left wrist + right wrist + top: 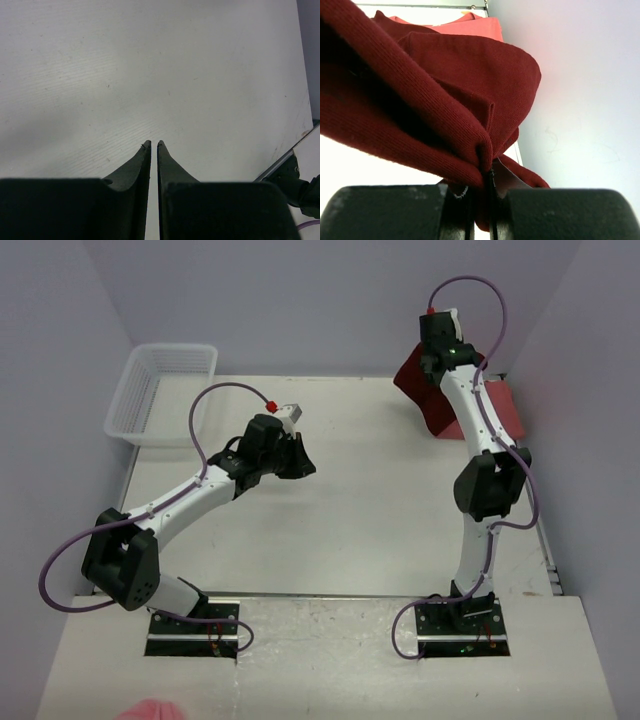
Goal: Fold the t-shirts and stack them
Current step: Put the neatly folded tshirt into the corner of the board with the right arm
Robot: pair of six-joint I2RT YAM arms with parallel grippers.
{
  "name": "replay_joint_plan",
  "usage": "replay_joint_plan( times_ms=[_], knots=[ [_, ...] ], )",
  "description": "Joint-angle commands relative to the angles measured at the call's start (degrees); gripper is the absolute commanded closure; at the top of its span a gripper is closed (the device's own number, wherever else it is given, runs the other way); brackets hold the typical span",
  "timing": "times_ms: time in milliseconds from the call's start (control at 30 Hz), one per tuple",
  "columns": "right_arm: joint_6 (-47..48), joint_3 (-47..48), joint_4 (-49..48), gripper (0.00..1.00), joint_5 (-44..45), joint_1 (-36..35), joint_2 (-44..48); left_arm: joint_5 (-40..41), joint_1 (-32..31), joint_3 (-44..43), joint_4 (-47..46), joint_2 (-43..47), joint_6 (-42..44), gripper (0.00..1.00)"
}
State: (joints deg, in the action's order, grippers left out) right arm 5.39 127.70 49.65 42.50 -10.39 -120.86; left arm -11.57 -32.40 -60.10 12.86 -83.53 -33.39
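The dark maroon t-shirt (412, 378) hangs bunched at the far right of the table, lifted by my right gripper (432, 368). In the right wrist view the gripper (487, 170) is shut on a thick fold of the maroon t-shirt (445, 90), which fills most of that view. Behind it, the salmon pink t-shirt (465, 27) lies flat on the table (505, 405), next to the right wall. My left gripper (305, 465) hovers over the middle left of the table. Its jaws (154, 144) are all but together with nothing between them.
A white mesh basket (160, 390) stands at the back left corner. Purple walls close in the table on the left, back and right. A pink object (150, 710) shows at the bottom edge, in front of the arm bases.
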Motion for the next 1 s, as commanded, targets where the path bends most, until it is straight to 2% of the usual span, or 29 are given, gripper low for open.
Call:
replay_joint_plan(
  times_ms=[0,333,967],
  knots=[
    [-0.29,3.34,-1.92,1.0,1.97,0.11,1.24,-0.73,-0.12,-0.55,-1.44,0.56,1.13,0.91],
    [-0.38,7.04,-1.92,1.0,3.73,1.78,-3.86,-1.08,-0.12,0.42,-1.17,1.52,1.13,0.9],
    [-4.07,8.0,-3.59,1.0,8.21,6.44,-10.45,-2.93,-0.29,3.93,-2.58,2.05,0.78,0.9]
  ],
)
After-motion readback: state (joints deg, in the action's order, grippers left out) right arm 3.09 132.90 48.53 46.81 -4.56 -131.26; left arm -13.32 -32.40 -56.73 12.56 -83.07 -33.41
